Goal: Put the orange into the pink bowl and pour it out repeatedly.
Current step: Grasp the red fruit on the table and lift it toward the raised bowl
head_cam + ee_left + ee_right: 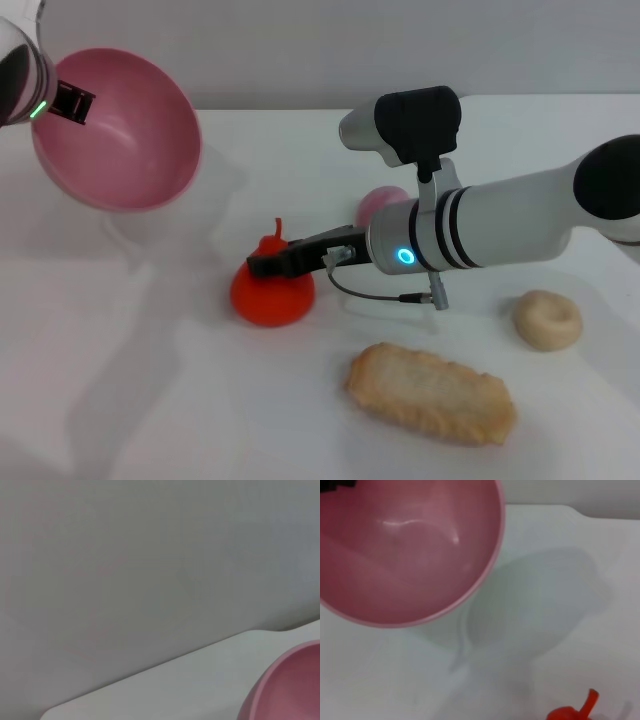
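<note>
Head view only: left hand (72, 103) clamped on tilted pink bowl (125, 135), right hand (275, 262) gripping orange (272, 293).

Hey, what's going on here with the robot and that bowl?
The left gripper holds the round glossy pink plastic bowl by its rim, raised and tipped on its side, with nothing in it. The lumpy red-orange toy orange sits on the white table. The right gripper reaches over the orange, its black fingers at the fruit's top.
</note>
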